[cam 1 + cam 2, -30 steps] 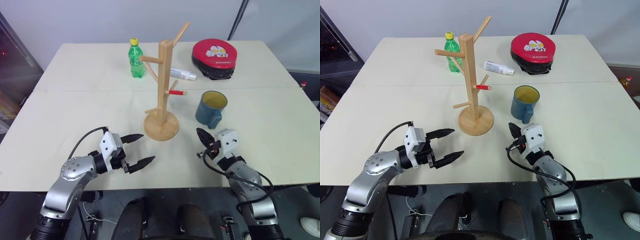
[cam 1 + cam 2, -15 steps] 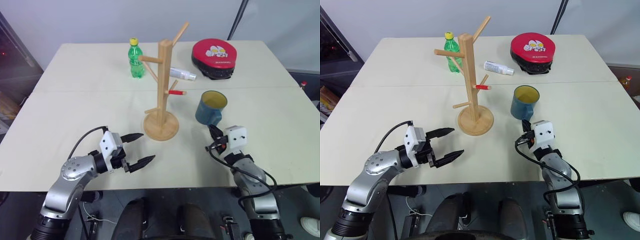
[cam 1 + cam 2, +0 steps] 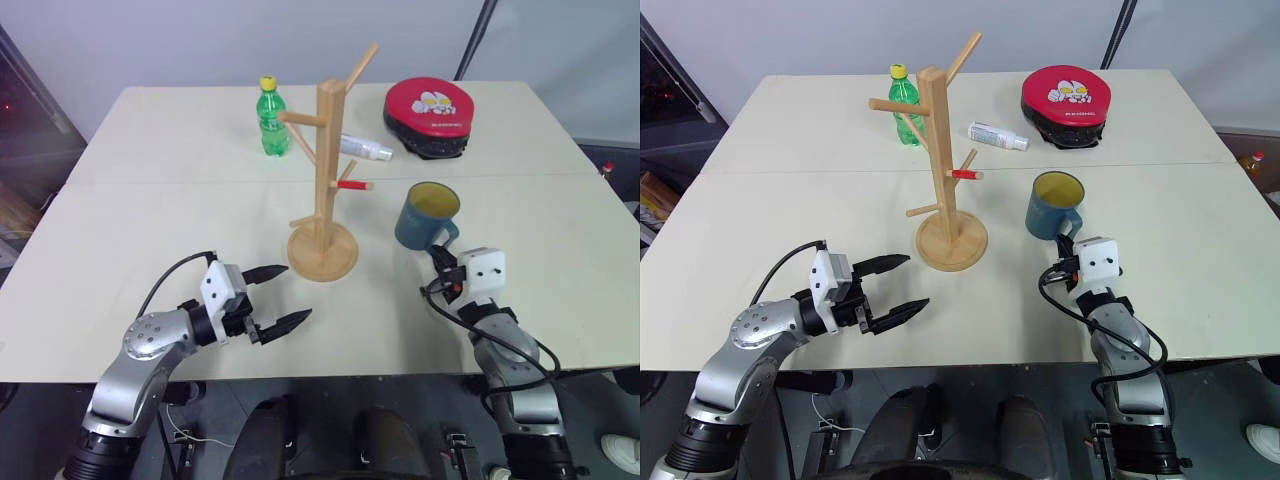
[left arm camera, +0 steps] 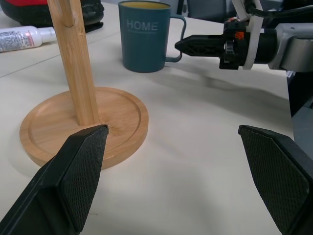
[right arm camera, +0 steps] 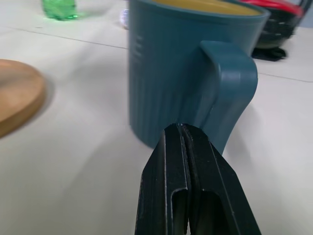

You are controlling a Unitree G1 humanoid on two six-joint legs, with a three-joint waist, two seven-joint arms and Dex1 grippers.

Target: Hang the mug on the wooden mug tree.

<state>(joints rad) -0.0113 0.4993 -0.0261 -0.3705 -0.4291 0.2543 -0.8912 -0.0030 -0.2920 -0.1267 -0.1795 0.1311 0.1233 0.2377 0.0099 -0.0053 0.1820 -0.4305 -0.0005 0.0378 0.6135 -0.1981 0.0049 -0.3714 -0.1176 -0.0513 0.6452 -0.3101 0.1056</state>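
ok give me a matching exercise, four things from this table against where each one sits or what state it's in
Things:
1. mug
2. left hand
3. right hand
4. green bottle

States:
A. fingers spread open
B. upright behind the wooden mug tree
C. fingers pressed shut, tip at the mug's handle
D. upright on the table, right of the tree's base

Pairs: 1-D, 2-A, 3-C, 4-B

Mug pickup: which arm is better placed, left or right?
Right. The right gripper, shut, sits just at the mug handle. The left gripper, open, is on the far side of the mug tree.
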